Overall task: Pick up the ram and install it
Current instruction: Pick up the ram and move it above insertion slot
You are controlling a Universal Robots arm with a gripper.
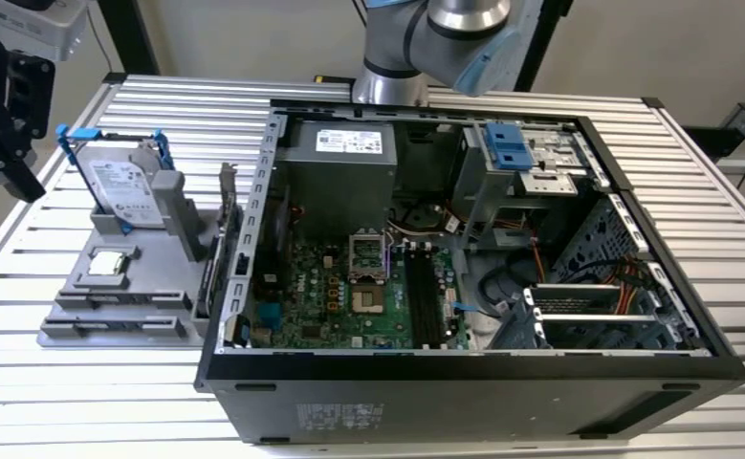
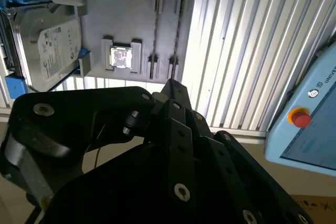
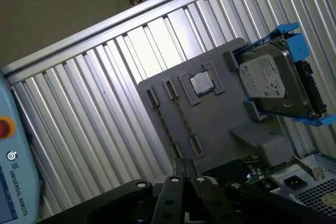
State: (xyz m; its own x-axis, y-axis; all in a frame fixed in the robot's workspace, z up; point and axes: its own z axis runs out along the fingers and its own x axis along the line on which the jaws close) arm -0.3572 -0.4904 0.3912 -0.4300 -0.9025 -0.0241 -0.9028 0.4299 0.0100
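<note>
So the computer case point(image 1: 474, 368) is lying on its side with the panel off, which I reckon is so the black motherboard slots point(image 1: 420, 287) face straight up and a stick can be pushed down into them. The spare parts sit in a grey holder point(image 2: 131, 19) on the slatted table point(image 1: 193, 105) just beside the case: the hard drive point(image 2: 50, 45) stands in its blue bracket, and the little silver chip point(image 2: 121, 57) lies flat in its pocket. The ram point(image 2: 177, 30) looks like the thin dark strips standing on edge in the two long grooves, top edge up for pinching. They're edge-on though, so I'm not dead sure.

The gripper point(image 3: 185, 163) hangs well above the holder, off toward the exterior view's left. Its fingers look pressed together with nothing between them, well apart from the ram.
</note>
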